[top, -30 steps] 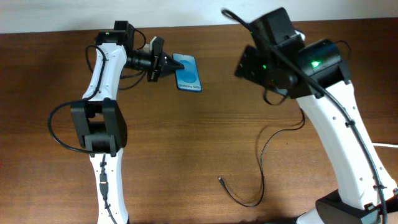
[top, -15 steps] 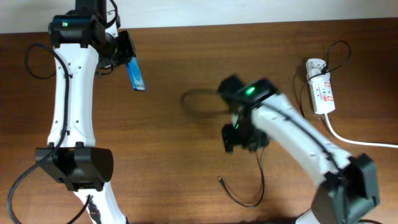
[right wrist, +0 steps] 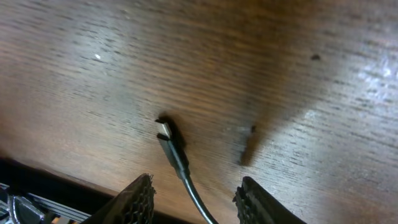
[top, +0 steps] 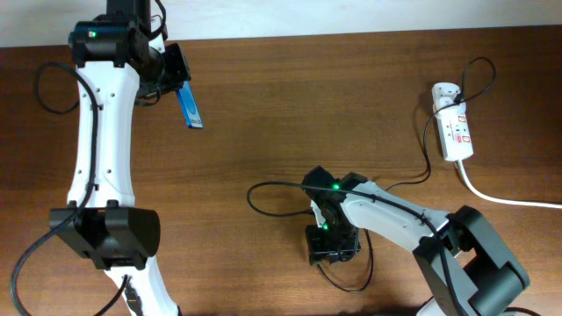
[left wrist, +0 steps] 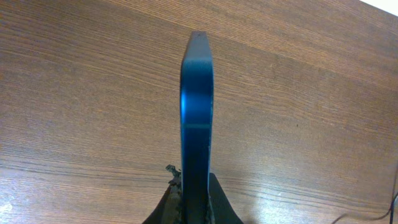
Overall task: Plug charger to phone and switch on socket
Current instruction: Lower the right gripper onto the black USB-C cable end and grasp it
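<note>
The phone [top: 190, 107] hangs above the table at the far left, turned on edge, with my left gripper [top: 178, 88] shut on one end. In the left wrist view the phone [left wrist: 197, 112] shows as a thin blue edge rising from between the gripper's [left wrist: 196, 208] fingers. The charger's thin black cable [top: 349, 286] runs from the socket [top: 457, 136] at the far right to the near middle. Its connector tip [right wrist: 163, 129] lies on the wood. My right gripper [right wrist: 198, 199] is low over it and open, with the cable passing between the fingers [right wrist: 137, 199] untouched.
A thick white cord [top: 509, 200] leaves the socket toward the right edge. A black loop of cable [top: 263, 187] lies just left of the right arm. The table's near edge [right wrist: 56, 177] is close in front of the connector tip.
My left gripper has lifted the phone off the table and turned it on edge. The right arm has swung down to the connector tip, its jaws narrowing around the cable.
</note>
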{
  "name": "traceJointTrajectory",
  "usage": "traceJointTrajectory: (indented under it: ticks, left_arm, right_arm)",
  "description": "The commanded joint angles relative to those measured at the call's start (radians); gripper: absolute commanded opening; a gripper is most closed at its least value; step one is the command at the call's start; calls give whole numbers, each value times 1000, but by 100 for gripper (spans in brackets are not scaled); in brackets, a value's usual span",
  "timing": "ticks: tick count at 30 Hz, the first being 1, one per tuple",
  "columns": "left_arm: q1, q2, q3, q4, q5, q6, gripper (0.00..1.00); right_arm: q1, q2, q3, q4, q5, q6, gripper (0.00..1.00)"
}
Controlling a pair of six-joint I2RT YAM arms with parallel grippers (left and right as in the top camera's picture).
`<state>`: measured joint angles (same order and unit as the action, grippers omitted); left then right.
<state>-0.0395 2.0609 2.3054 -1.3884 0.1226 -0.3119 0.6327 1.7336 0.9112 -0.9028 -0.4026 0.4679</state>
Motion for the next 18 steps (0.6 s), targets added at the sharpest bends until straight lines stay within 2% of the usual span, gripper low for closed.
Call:
traceJointTrajectory:
  ticks: [1, 13, 15, 18]
  left_arm:
    - [3, 2, 3, 3, 4, -13, 0]
    - [3, 2, 3, 4, 4, -13, 0]
    - [3, 2, 3, 4, 4, -13, 0]
    - [3, 2, 3, 5, 4, -13, 0]
  right_arm:
    - [4, -3, -24, 29, -14, -7, 38]
    - [4, 24, -45, 74, -65, -26, 35]
    - [4, 39, -45, 74, -69, -26, 30]
    - [2, 39, -45, 81, -68, -26, 29]
